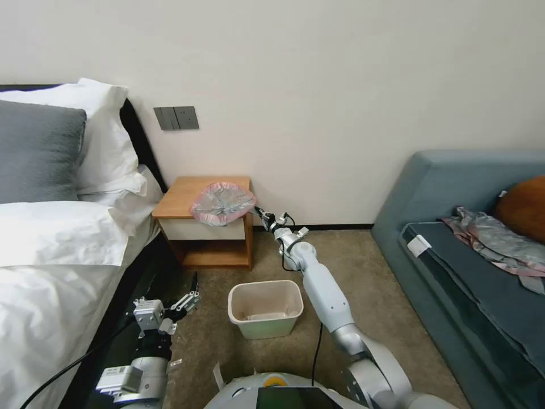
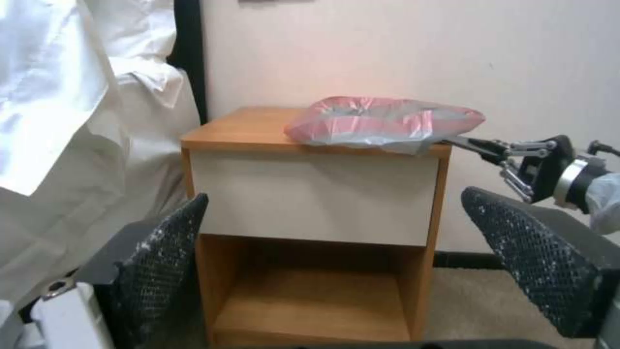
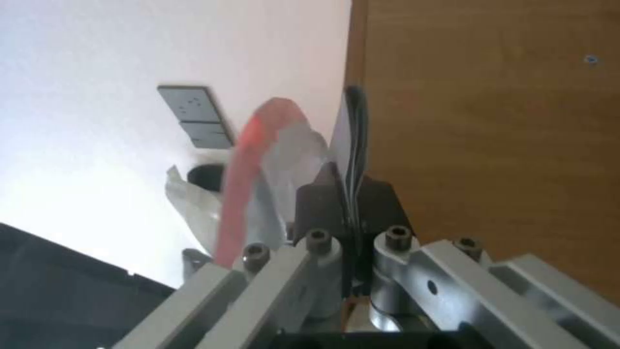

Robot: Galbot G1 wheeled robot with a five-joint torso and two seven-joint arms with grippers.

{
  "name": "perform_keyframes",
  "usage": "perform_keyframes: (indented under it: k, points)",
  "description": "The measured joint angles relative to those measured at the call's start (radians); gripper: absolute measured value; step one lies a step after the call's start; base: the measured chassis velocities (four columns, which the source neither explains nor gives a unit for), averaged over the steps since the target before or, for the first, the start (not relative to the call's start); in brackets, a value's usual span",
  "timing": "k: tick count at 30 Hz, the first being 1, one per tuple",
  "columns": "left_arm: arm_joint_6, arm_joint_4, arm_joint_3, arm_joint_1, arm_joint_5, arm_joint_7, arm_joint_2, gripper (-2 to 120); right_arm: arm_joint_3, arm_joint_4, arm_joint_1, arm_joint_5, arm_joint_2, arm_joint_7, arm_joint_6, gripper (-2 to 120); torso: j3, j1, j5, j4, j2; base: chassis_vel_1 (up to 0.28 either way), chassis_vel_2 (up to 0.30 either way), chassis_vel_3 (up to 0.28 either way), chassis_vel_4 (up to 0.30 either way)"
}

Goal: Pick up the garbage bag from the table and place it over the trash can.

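Observation:
The garbage bag (image 1: 222,203), crinkly grey plastic with a pink rim, lies on the right part of the table (image 1: 179,199), a small wooden nightstand. My right gripper (image 1: 256,210) reaches to the bag's right edge at the table's corner, its fingers shut on a thin fold of the bag (image 3: 258,145). In the left wrist view the same gripper (image 2: 455,141) pinches the bag (image 2: 381,121) just above the table (image 2: 245,126) edge. The trash can (image 1: 265,324) stands on the carpet in front of the table, with nothing in it. My left gripper (image 1: 190,295) hangs open, low beside the bed.
A bed (image 1: 51,255) with white sheets and pillows borders the left side. A blue-grey sofa (image 1: 454,227) with a crinkly grey and pink plastic bag stands at the right. Carpet lies open between the trash can and the sofa. A wall switch (image 1: 176,118) sits above the table.

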Motion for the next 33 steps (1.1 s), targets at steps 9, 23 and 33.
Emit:
perform_keyframes:
  k: [9, 23, 33]
  points:
    - [-0.002, 0.000, 0.003, -0.008, 0.007, -0.001, 0.003, 100, -0.011, 0.192, -0.082, 0.083, -0.057, 0.107, 0.006, 0, 0.000, 0.000, 0.0001, -0.0001, 0.000, 0.000, 0.000, 0.000, 0.000]
    - [-0.004, 0.000, 0.010, -0.057, -0.022, -0.005, 0.033, 100, -0.119, 0.531, -0.257, 0.072, -0.190, 0.296, 0.098, 0, 0.000, 0.000, 0.0001, 0.0000, 0.000, 0.000, 0.000, 0.000, 0.000]
    - [-0.004, 0.000, 0.004, -0.086, -0.044, -0.007, 0.063, 100, -0.222, 0.753, -0.352, -0.016, -0.306, 0.404, 0.149, 0, 0.000, 0.000, 0.0000, -0.0001, 0.000, 0.000, 0.000, 0.000, 0.000]
